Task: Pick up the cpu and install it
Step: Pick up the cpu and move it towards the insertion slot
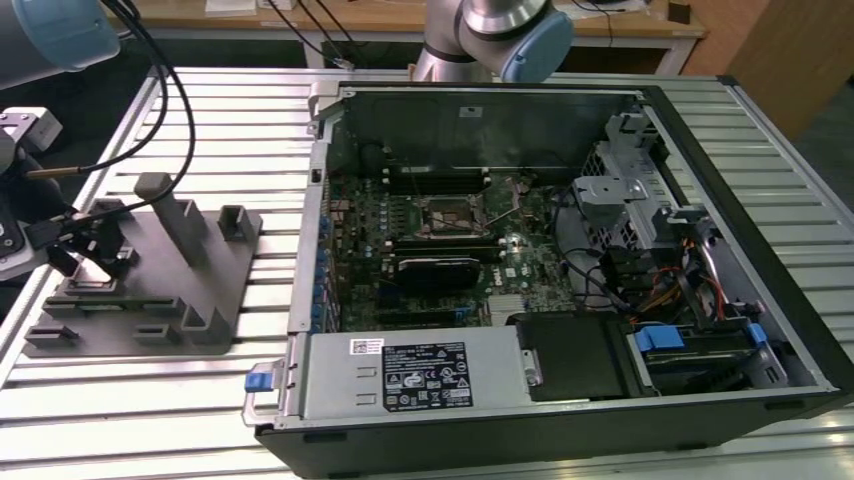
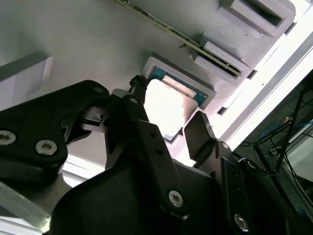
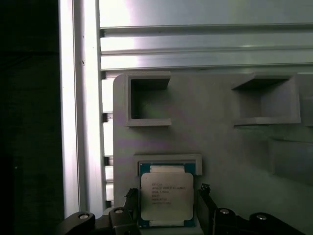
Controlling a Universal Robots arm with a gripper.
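Slotted aluminium table point(image 1: 200, 110) carries everything: an open computer case point(image 1: 534, 440) fills the middle and the exterior view's right. A matte grey moulded fixture point(image 1: 220, 270) sits low at the exterior view's left.

My gripper point(image 2: 168, 104) hangs over that fixture. The cpu point(image 3: 166, 198) lies flat in a shallow walled pocket there, well apart from the black-framed socket point(image 1: 445, 212) on the board inside the case. In both wrist views the black fingers point(image 3: 205, 203) stand open, one at each side of the chip. They are close to its edges, with no clamping I can confirm.

I judge the grasp to be the step in hand. The chip is thin and square, with a smooth silvery lid and a teal rim, so there is little edge to bite. I'd want the pads level, centred on opposite sides and square to them. They should also clear the pocket's raised lip, so the chip doesn't tilt or skate.
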